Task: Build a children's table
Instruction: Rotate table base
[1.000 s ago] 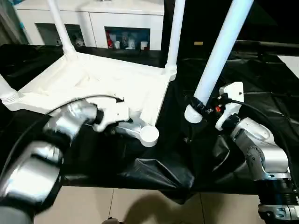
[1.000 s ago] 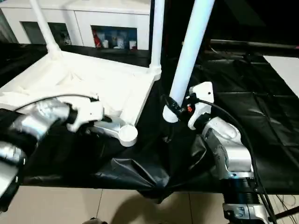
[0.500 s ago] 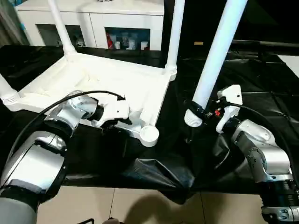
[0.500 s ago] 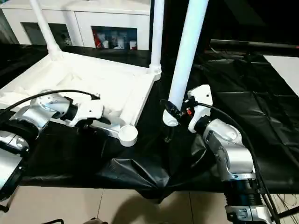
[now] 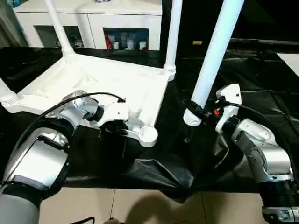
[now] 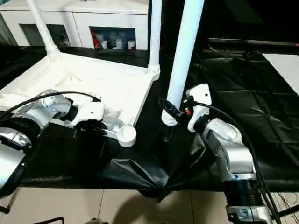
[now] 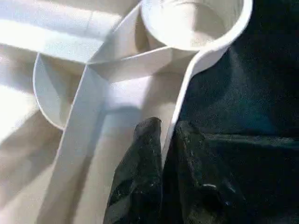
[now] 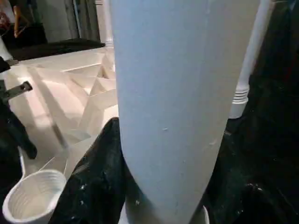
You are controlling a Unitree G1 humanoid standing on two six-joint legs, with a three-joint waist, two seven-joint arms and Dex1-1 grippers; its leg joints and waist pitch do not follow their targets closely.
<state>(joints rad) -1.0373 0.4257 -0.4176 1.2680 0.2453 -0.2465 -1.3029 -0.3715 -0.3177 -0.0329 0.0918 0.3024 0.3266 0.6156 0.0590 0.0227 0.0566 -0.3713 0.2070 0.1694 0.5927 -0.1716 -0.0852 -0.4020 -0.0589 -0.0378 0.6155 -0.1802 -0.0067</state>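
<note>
The white table top lies upside down on the black sheet, ribs up. Three white legs stand in its sockets, two at the back and a third at the left edge. The near right corner socket is empty. My left gripper is beside that socket. In the left wrist view its fingers pinch the thin rim wall just beside the socket. My right gripper is shut on the fourth leg near its lower end, holding it nearly upright to the right of the socket, above the sheet.
A white cabinet with small items on a shelf stands behind the work surface. The black sheet bunches up at the front edge, with tiled floor below. A flat white board shows at the far right.
My left gripper's fingers have closed onto the table top's rim by the empty socket. The leg in my right gripper has shifted slightly left and stands a bit more upright.
</note>
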